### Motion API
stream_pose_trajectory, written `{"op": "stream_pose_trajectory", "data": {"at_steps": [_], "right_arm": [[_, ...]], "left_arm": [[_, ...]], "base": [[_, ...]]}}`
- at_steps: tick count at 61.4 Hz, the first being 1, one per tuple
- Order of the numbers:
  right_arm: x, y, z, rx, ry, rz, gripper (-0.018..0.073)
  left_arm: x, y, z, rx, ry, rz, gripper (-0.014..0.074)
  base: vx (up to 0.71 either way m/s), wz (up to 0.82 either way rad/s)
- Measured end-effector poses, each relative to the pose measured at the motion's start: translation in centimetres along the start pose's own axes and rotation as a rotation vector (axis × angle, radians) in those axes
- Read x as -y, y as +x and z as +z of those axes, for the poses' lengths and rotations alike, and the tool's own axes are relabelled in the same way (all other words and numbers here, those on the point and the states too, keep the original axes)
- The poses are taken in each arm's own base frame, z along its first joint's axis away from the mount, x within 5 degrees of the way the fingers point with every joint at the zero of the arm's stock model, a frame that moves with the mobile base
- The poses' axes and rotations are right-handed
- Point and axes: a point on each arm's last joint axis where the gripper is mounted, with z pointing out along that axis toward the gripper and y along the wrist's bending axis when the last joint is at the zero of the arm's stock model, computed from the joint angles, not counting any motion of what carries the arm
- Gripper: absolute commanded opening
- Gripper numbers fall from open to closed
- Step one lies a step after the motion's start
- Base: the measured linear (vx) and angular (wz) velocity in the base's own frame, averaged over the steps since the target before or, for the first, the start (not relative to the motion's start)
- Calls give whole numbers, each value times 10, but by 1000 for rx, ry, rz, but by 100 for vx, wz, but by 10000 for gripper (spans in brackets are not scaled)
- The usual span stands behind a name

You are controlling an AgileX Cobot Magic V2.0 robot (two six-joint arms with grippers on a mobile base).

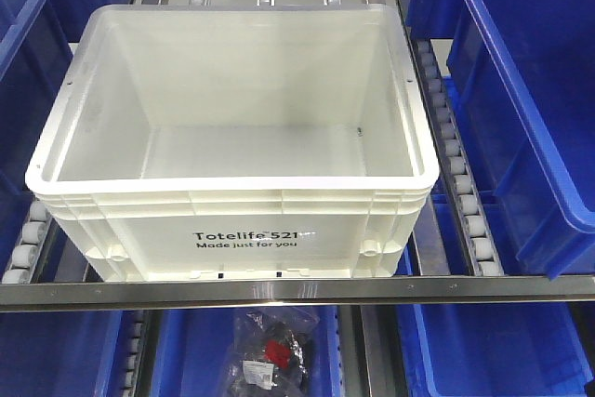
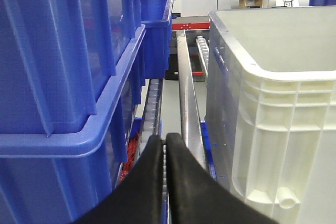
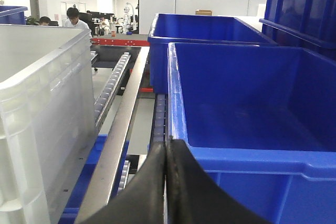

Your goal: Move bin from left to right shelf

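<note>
The bin (image 1: 237,137), a large white tote printed "Totelife 521", sits empty on the roller lane of the shelf in the front view. No gripper shows in that view. In the left wrist view my left gripper (image 2: 165,141) is shut with nothing in it, low in the gap between the bin's left side (image 2: 273,124) and a stack of blue bins (image 2: 58,77). In the right wrist view my right gripper (image 3: 166,144) is shut and empty, in the gap between the bin's right wall (image 3: 42,124) and a blue bin (image 3: 247,108).
Blue bins (image 1: 535,90) flank the white one on both sides, and more stand on the level below. A metal front rail (image 1: 297,287) runs across the shelf edge. Roller tracks (image 1: 460,174) and steel dividers (image 2: 186,93) line the lanes. A bagged dark item (image 1: 274,350) lies below.
</note>
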Motion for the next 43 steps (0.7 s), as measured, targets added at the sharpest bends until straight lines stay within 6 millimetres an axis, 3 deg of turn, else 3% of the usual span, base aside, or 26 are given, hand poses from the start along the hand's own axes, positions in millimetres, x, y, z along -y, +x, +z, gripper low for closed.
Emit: {"op": "stream_pose_trajectory", "data": {"at_steps": [43], "right_arm": [[0,0,0,0,0,0,-9]], "left_arm": [[0,0,0,0,0,0,-6]], "base": [[0,0]]}}
